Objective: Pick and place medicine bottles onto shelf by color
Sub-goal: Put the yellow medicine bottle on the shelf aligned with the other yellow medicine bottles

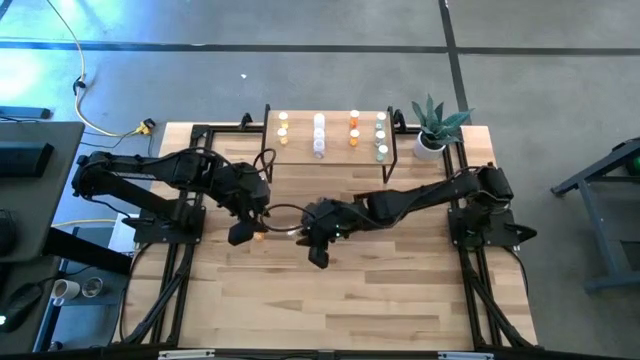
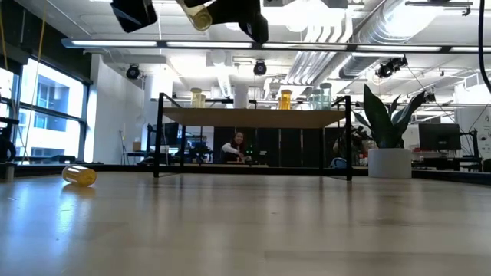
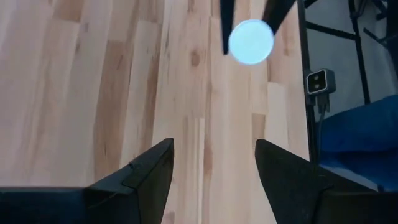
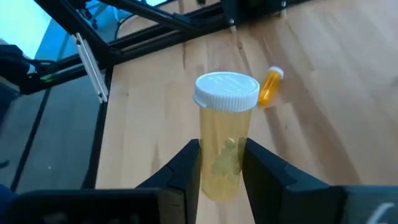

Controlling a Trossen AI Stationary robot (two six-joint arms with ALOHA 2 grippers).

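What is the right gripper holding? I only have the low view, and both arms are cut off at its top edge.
Observer: The right gripper is shut on a yellow bottle with a white cap, its fingers clamped around the body.
Operator: And the left one?
Observer: The left gripper is open and empty, pointed at that bottle's cap.
Operator: How is the shelf sorted? I see it edge-on.
Observer: From above, the shelf carries small bottles in four columns: yellow, white, orange, then pale green nearest the plant.
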